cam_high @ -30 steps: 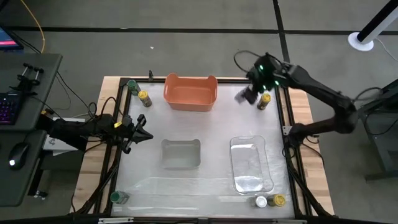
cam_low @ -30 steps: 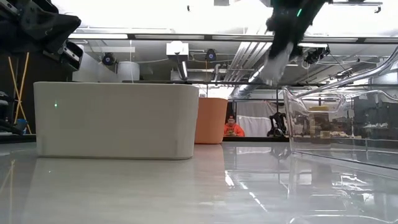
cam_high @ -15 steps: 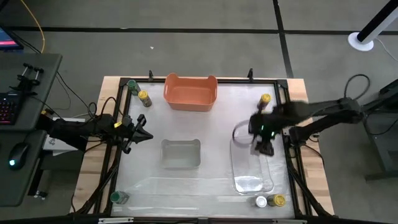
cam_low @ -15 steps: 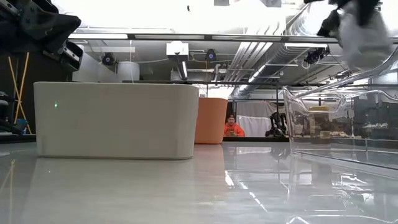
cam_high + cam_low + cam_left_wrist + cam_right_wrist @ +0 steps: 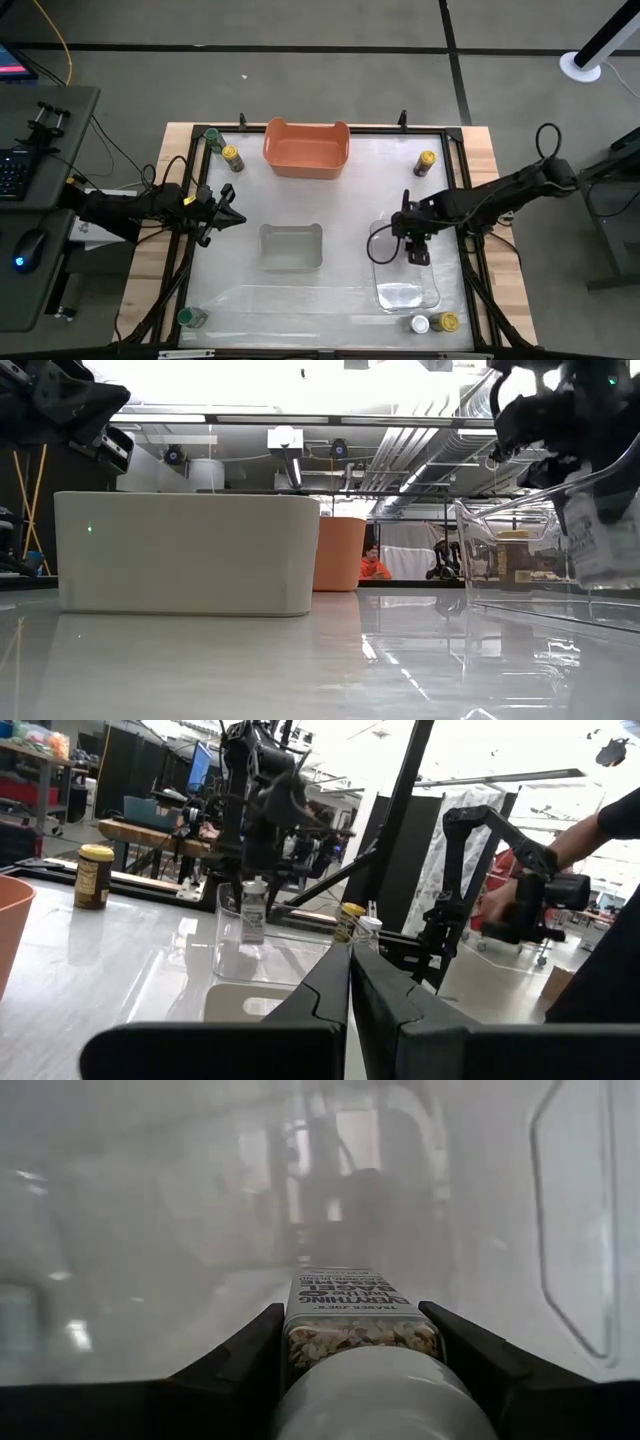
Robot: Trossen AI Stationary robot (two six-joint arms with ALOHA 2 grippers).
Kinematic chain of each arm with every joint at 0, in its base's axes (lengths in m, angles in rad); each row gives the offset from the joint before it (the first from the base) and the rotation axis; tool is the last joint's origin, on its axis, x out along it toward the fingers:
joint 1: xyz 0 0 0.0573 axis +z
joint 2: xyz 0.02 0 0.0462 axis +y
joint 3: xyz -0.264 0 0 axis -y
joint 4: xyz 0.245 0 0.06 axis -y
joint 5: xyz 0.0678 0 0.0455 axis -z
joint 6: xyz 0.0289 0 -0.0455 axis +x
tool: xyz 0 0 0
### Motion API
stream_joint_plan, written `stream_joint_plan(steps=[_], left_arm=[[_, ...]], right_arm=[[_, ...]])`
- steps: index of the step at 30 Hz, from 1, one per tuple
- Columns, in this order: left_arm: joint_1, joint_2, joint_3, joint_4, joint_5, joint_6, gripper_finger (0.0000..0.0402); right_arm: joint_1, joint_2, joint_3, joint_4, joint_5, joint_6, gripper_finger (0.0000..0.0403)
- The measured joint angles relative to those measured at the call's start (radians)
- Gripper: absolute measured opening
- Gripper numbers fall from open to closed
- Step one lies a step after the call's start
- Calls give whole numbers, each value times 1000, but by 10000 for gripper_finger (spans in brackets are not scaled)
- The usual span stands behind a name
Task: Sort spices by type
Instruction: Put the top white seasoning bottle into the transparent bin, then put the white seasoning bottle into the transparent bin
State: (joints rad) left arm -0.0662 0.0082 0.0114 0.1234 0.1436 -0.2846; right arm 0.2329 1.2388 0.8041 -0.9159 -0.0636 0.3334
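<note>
Your right end effector (image 5: 417,249) is clamped on a white-capped spice jar (image 5: 360,1342), its two fingers (image 5: 235,1355) pressing the jar's sides just under the cap. It hangs over the clear tray (image 5: 432,296), at the end of that tray nearer the orange bin (image 5: 305,148), and in the low view the jar (image 5: 603,535) sits low behind the tray's transparent wall (image 5: 520,560). You cannot tell from these views whether the jar's base touches the tray floor.

Beyond the right end effector, toward the counter's far right corner, a yellow-capped jar (image 5: 425,162) stands alone on the counter (image 5: 340,205). On its other side, past the near end of the clear tray, a white-capped jar (image 5: 420,324) and a second yellow-capped jar (image 5: 447,322) stand just beside each other by the counter's front edge.

Your left end effector (image 5: 232,216) is fully closed on nothing, fingers (image 5: 340,985) pressed together, waiting at the counter's left edge. The grey tray (image 5: 291,246) lies near it, toward the counter's middle. Off to its far side, by the left of the orange bin, a green-capped jar (image 5: 213,138) and another yellow-capped jar (image 5: 232,158) stand near each other. Off to its near side, a second green-capped jar (image 5: 189,317) sits at the counter's front left corner.

In the left wrist view a person's sleeve (image 5: 618,820) shows in the room behind.
</note>
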Motion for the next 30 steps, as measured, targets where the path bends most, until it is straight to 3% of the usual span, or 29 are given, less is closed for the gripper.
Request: stream_joint_plan(steps=[6, 12, 16, 25, 30], left_arm=[[0, 0, 0, 0, 0, 0, 3], [0, 0, 0, 0, 0, 0, 3], [0, 0, 0, 0, 0, 0, 3], [0, 0, 0, 0, 0, 0, 3], [0, 0, 0, 0, 0, 0, 3]], right_arm=[[-1, 0, -17, -1, 27, -89, 197], [-1, 0, -17, -2, 26, -99, 277], [-1, 0, 1, -17, 26, -99, 294], [-3, 0, 217, -158, 29, -91, 297], [5, -1, 356, -161, -41, 89, 298]])
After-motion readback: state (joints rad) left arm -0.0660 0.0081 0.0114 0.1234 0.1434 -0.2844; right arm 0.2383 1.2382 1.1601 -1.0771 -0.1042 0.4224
